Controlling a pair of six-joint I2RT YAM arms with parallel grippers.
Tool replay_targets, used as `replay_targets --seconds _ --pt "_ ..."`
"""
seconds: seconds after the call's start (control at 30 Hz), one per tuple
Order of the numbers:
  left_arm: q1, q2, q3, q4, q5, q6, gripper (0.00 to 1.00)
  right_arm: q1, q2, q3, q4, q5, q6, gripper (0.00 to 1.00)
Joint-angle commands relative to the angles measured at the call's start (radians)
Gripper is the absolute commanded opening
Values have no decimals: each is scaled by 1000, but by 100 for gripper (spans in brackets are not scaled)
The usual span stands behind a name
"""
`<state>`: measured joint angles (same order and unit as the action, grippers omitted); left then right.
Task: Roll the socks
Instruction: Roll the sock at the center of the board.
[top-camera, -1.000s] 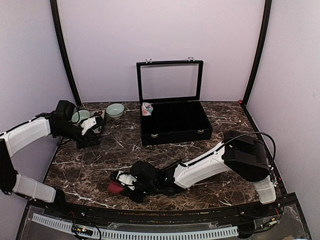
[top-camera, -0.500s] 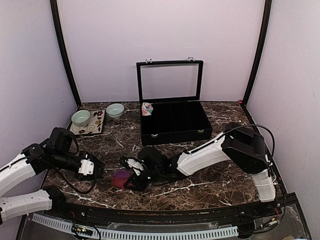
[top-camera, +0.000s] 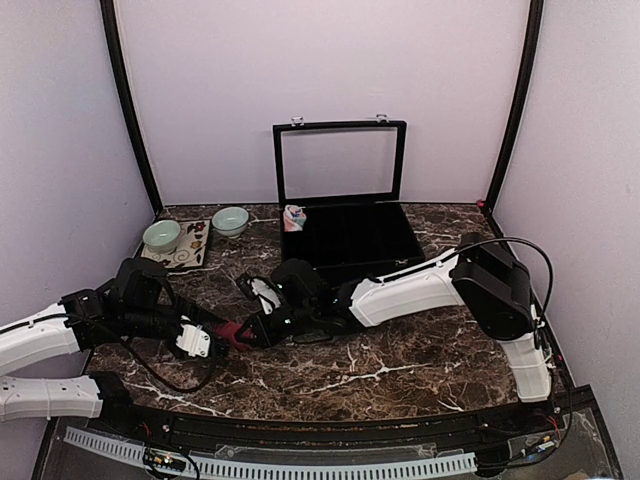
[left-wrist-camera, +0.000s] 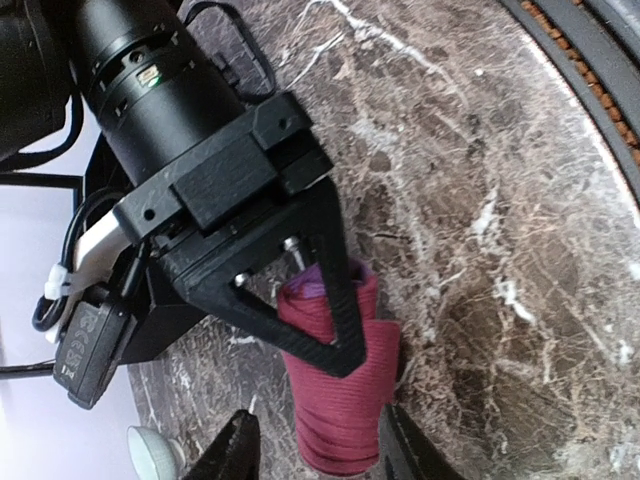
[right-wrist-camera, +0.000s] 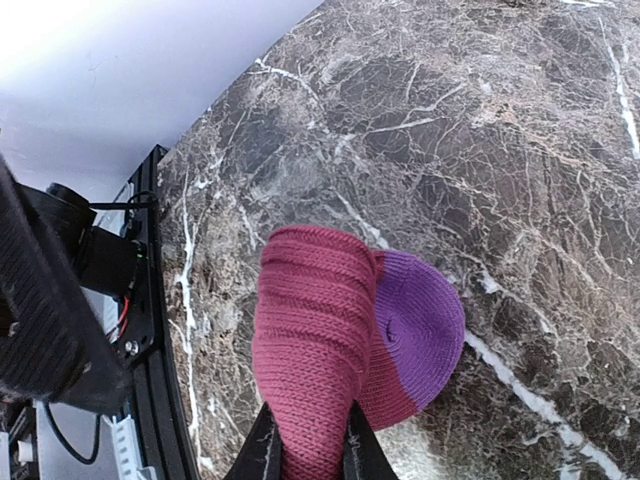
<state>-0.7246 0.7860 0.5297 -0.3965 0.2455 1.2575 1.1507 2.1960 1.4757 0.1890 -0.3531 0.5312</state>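
The maroon sock is rolled into a tight bundle with its purple toe showing at one end. My right gripper is shut on the roll and holds it just above the marble top. My left gripper is open, and its fingertips stand on either side of the roll's free end. The right gripper's black finger crosses over the roll in the left wrist view. The salmon-pink sock lies bundled in the back left corner of the black case.
A black case with its glass lid raised stands at the back centre. Two mint bowls and a patterned mat are at the back left. A black rail runs along the front edge.
My left arm swung from beside the bowls down to the front and its open gripper came round the roll. My right gripper carried the maroon roll away from the front edge.
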Motion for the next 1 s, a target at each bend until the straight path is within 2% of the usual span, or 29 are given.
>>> replay_targets --seconds 0.0,0.13,0.3,0.4,0.53,0.73,0.97 --pt "-9 19 -31 199 -156 42 40 -5 -21 40 44 -22 49 0" --pt "-10 30 2 135 -131 71 38 -9 -43 18 90 -34 85 0" --pt "-9 7 52 -29 -15 69 41 -12 -75 17 71 -22 70 0" --pt "-9 9 59 -77 -9 76 42 -13 -90 18 55 -11 58 0" --pt "-10 22 65 -37 -45 57 43 -11 -97 22 69 -28 70 0" --pt "-10 32 33 207 -166 113 38 -2 -117 20 95 -56 92 0" --pt "-18 -13 6 239 -153 209 37 0 -152 -7 176 -101 164 0"
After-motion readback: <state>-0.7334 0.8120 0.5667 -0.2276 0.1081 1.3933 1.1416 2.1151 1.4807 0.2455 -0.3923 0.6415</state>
